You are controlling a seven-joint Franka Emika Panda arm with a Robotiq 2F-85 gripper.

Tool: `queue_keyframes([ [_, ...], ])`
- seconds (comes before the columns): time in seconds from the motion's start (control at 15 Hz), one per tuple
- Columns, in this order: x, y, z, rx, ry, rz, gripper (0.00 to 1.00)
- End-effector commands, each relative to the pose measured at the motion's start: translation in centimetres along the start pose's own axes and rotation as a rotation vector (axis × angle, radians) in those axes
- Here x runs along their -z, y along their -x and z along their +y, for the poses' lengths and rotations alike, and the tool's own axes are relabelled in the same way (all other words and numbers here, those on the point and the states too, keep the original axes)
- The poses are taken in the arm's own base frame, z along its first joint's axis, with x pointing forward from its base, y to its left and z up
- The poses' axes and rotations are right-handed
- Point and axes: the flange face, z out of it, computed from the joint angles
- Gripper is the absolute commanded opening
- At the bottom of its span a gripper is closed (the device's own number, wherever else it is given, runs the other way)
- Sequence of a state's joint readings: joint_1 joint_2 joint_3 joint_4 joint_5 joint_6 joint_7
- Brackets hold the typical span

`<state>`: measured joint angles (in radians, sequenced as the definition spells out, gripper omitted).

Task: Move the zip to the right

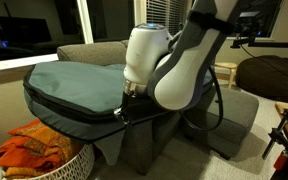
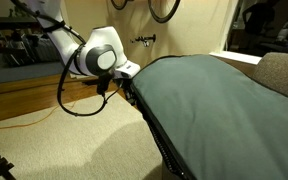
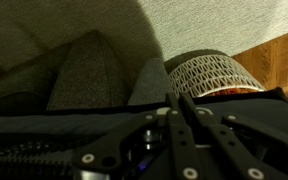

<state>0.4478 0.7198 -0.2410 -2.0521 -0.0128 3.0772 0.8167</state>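
Note:
A large grey-green soft bag [image 1: 74,82] lies flat on a grey seat; it also fills the right of an exterior view [image 2: 214,110]. Its dark zip track [image 2: 152,130] runs along the bag's side edge and shows as teeth in the wrist view [image 3: 14,155]. My gripper [image 1: 132,100] is pressed to that edge at the bag's corner, also seen in an exterior view [image 2: 125,84]. In the wrist view the two fingers [image 3: 176,98] are shut together over the zip line. The zip pull itself is hidden between them.
A white wicker basket [image 1: 39,158] with orange cloth stands on the floor just below the bag's corner, and shows in the wrist view [image 3: 216,72]. The grey sofa [image 1: 234,115] carries the bag. An orange cable [image 2: 29,122] lies on the carpet.

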Motion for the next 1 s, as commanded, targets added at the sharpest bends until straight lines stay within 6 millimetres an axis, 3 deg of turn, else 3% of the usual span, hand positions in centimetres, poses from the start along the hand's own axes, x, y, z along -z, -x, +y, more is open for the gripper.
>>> queue_keyframes([
  [0.0,2.3,-0.7,4.9,-0.039,-0.001,-0.003,0.01],
  [0.27,2.2,-0.2,6.1,-0.052,-0.015,-0.004,0.01],
  [0.93,2.0,0.9,11.9,-0.109,-0.012,-0.007,0.01],
])
